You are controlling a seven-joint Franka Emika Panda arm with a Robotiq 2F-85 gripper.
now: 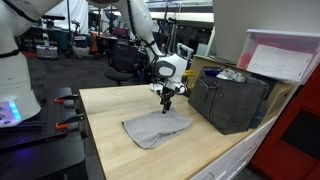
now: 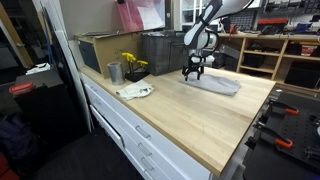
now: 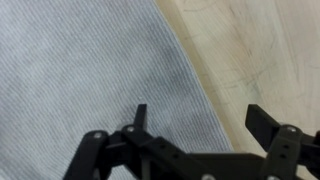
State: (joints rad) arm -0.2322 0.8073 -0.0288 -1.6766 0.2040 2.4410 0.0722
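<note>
A grey cloth (image 1: 155, 127) lies flat on the wooden table (image 1: 115, 125); it also shows in the other exterior view (image 2: 212, 84) and fills the left of the wrist view (image 3: 90, 80). My gripper (image 1: 167, 103) hangs just above the cloth's far edge, also seen in an exterior view (image 2: 194, 72). In the wrist view the gripper (image 3: 197, 118) is open, with one finger over the cloth and the other over bare wood. It holds nothing.
A dark bin (image 1: 230, 98) stands next to the cloth on the table. In an exterior view a metal cup (image 2: 114, 72), yellow flowers (image 2: 131, 63) and a white rag (image 2: 135, 91) sit near the table's edge. Drawers (image 2: 150, 140) lie below.
</note>
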